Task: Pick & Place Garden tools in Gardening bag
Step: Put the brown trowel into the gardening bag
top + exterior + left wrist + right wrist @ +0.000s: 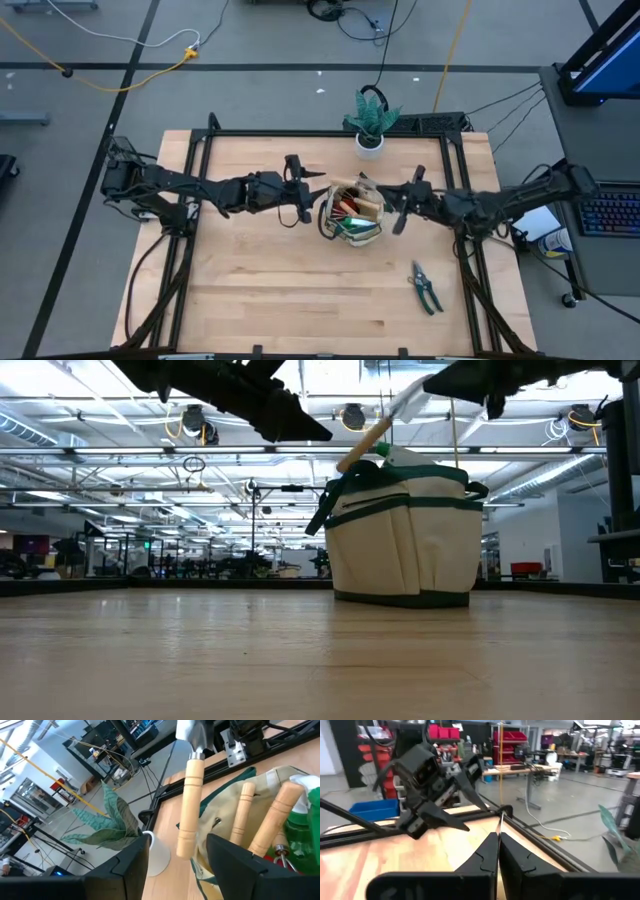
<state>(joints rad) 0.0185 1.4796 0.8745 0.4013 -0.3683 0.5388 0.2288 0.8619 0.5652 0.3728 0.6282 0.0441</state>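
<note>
while the small tan canvas gardening bag with dark trim [352,214] stands mid-table holding wooden-handled tools [191,805], the left gripper [304,193] hovers just beside it, released, the right gripper [400,208] clenched opposite on the blade of another such tool, dark pruning shears [426,289] lying well apart.

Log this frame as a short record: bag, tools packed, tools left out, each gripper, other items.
bag: gardening bag upright at table centre
packed: wooden-handled tools stand handle-up inside, with a green piece
held: one wooden-handled tool between the right jaws, gripped by its blade
left out: pruning shears flat on the table, near the right front
left gripper: beside the bag, jaws open
right gripper: on the bag's other side, jaws shut on the held tool's blade
other: potted plant behind the bag
</note>
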